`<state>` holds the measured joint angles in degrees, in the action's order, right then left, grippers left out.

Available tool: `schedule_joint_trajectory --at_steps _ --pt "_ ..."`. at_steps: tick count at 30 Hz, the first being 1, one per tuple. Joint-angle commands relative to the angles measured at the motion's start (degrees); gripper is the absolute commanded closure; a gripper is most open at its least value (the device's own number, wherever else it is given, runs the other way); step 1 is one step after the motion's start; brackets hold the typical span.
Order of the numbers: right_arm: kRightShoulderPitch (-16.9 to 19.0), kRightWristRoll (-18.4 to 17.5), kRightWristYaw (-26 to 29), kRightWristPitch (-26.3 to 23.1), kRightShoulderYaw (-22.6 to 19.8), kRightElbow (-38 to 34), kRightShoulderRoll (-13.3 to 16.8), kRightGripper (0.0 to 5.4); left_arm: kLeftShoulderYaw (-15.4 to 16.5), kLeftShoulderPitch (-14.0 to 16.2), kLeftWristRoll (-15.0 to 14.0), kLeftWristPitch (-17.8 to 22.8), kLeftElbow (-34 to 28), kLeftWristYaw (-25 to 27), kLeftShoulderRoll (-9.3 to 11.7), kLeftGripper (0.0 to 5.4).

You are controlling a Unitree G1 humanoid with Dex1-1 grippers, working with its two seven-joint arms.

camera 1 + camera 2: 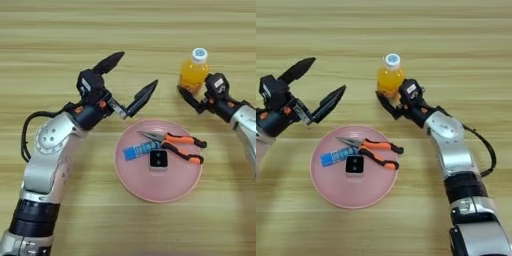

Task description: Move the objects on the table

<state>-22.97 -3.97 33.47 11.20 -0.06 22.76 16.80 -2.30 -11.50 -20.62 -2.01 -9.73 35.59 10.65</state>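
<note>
Right claw (389,102): gripping juice bottle (390,76), upright above worktop (60,35) | left claw (131,78): wide, empty | plate (145,187): pliers (175,144), tube (140,149), block (158,160)

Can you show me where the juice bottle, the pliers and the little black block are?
juice bottle (193,75), left eye view, on its orange body.
pliers (181,140), left eye view, on the upper orange handle.
black block (158,159), left eye view, on its top face.

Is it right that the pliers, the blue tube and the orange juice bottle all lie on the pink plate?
Not quite. The left eye view shows the juice bottle held above the table, beyond the pink plate; the pliers and blue tube do lie there.
</note>
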Motion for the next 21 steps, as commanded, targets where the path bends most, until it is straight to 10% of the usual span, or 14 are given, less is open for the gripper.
schedule_joint_trajectory --at_steps 1,21 --pt "1.42 -1.83 0.54 -1.08 -1.45 -3.13 1.83 1.94 2.55 -2.44 0.30 -1.55 3.60 -2.91 -0.87 0.00" --pt "9.74 -8.57 10.80 -2.07 -4.35 -8.73 8.60 1.94 9.73 -9.84 16.11 -24.16 35.20 -23.71 -1.08 0.00"
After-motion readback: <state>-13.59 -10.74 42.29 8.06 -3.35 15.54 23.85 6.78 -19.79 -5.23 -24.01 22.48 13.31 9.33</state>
